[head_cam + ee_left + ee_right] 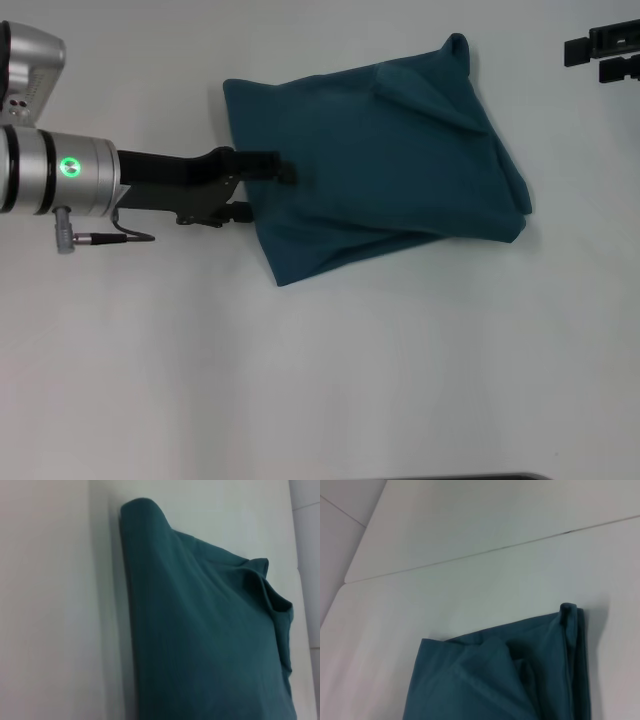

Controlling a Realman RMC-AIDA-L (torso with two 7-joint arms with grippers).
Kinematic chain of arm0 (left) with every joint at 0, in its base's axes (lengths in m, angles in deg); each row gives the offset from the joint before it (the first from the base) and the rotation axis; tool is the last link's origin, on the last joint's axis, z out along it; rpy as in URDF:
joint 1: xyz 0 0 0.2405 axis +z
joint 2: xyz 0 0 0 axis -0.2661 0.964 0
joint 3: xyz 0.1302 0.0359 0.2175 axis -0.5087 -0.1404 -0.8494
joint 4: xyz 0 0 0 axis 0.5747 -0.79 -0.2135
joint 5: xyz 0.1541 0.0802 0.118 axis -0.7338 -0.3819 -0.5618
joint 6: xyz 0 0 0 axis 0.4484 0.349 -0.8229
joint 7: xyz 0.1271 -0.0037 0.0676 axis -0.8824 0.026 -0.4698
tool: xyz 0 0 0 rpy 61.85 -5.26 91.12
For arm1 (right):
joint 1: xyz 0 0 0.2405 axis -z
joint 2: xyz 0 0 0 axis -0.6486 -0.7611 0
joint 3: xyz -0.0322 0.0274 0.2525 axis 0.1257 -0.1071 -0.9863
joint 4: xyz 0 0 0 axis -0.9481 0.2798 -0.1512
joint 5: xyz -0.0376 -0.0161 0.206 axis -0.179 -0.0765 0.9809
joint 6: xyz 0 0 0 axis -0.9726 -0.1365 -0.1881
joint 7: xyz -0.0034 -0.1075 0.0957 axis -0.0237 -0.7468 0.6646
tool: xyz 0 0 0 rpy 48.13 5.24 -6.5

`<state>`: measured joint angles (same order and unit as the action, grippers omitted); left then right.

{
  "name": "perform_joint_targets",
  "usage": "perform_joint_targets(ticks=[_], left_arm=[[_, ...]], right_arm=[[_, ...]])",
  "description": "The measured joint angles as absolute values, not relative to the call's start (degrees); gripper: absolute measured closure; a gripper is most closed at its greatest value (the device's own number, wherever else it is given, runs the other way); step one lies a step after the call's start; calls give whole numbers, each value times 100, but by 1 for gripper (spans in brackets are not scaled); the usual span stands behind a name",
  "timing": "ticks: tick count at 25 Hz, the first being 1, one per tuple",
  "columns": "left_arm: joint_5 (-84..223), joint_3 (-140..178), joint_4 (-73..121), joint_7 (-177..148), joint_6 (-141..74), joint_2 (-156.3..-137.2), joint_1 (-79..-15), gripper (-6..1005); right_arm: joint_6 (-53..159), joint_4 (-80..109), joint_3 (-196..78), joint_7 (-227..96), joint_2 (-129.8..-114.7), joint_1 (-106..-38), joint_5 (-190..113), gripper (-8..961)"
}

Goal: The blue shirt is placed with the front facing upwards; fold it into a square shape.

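One gripper, the left gripper (262, 190), straddles the blue shirt (385, 160) edge with parted fingers; withdrawal risks dragging folds askew.

Left tool (262, 192) extended forward (fingers parted), right tool (604, 52) parked far right

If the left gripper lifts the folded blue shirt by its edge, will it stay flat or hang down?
Probably it hangs down: the blue shirt is soft cloth, with creases and a loose raised corner. The stacked layers would likely slide apart, since nothing pins them. Pushed, it should bunch rather than slide whole. The left gripper sits at its left edge.
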<state>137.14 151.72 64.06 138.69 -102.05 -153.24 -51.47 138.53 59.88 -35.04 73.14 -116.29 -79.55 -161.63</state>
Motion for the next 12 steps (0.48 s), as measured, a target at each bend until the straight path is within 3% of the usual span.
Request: perform_joint_targets(ticks=[12], left_arm=[[13764,15160,6273,13746,-10371,-15560,-5504,74]], right_arm=[[13847,5950,-3491,7310,-11629,-7955,-16163,190]])
